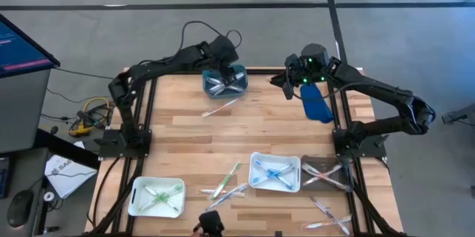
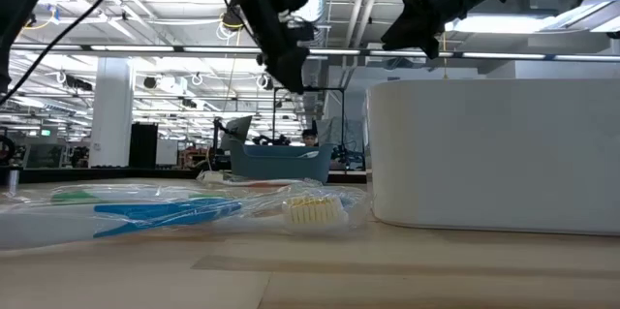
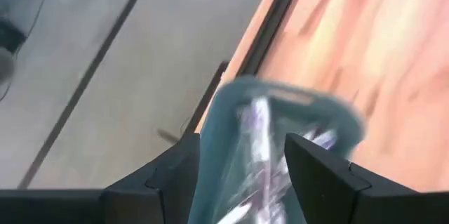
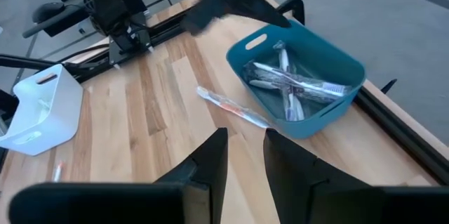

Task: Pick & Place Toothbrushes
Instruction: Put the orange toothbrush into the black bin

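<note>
The left gripper (image 1: 225, 57) is held over the teal rectangular plastic tray (image 1: 225, 80) at the upper centre of the overhead frame, its fingers spread apart with nothing gripped between them. Wrapped toothbrushes (image 4: 295, 83) are seen crossed inside that tray, and one wrapped toothbrush with a pink handle (image 1: 220, 107) lies on the wooden table (image 1: 185, 140) just beside it. The right gripper (image 1: 288, 82) is raised at the upper right, narrowly parted and empty. More toothbrushes (image 1: 227, 181) are scattered among the white plastic trays (image 1: 275, 171) along the lower edge.
</note>
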